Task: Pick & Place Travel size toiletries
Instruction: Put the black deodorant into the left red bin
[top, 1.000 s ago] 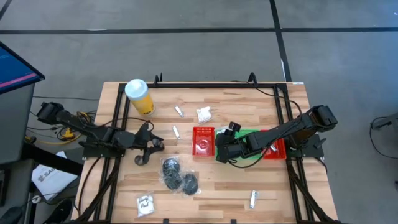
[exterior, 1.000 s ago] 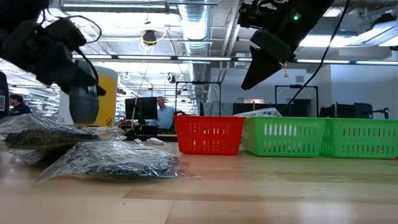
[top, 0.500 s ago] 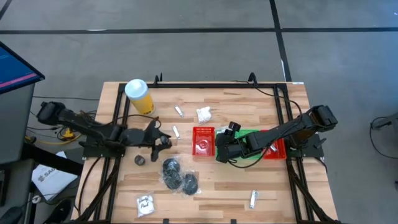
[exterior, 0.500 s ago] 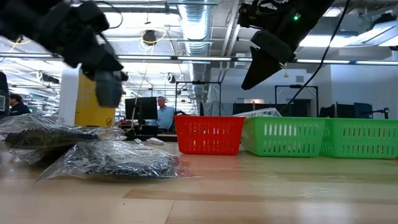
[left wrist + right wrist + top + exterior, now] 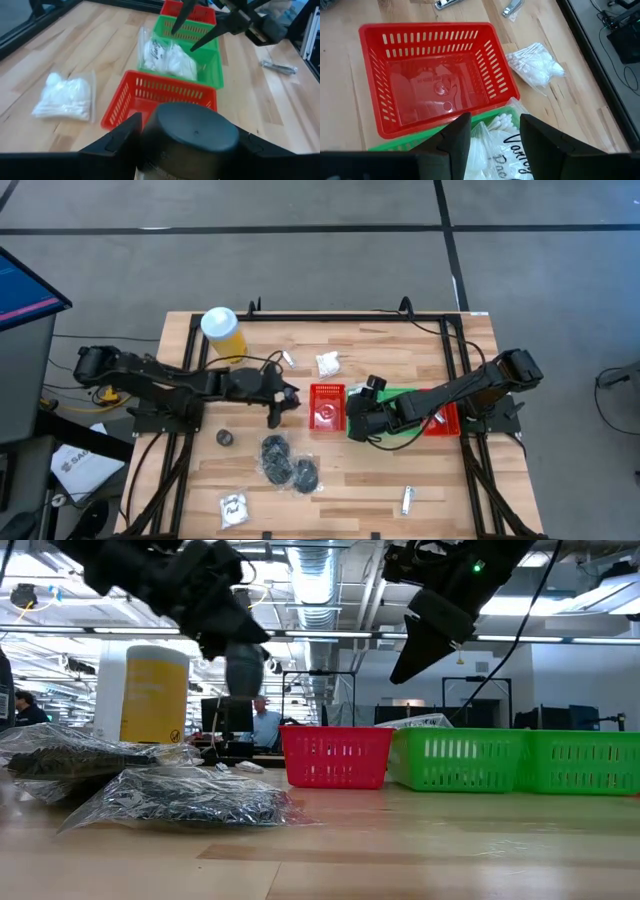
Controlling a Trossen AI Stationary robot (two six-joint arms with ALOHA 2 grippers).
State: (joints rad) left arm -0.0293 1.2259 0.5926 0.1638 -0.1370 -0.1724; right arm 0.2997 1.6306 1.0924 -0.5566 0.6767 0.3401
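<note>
the left gripper (image 5: 187, 145) pinches a small dark round container (image 5: 189, 135) and hangs just beside the red basket (image 5: 327, 406), on its side toward the yellow cylinder (image 5: 224, 333). the right gripper (image 5: 490, 137) hovers over the green basket (image 5: 186, 47) next to the red basket, its fingers spread and holding nothing; a clear bag of white swabs (image 5: 167, 57) already lies in that green basket.

the likeliest trouble is the drop — the red basket is narrow and the container is round, so a release short of the rim could send it bouncing off the wall or rolling away across the table (image 5: 400, 470). the grip only catches the container's sides, so a tilt could let it slip early.

a second risk is crowding: the right gripper sits close to the red basket's far side, and a reach across could bring the two arms together.

other toiletries lie apart from the red basket: a white sachet (image 5: 327, 364) and a tiny tube (image 5: 288, 359) beyond it, bags of black round pieces (image 5: 288, 461) nearer the front edge, another dark round piece (image 5: 225, 437) near those bags.
</note>
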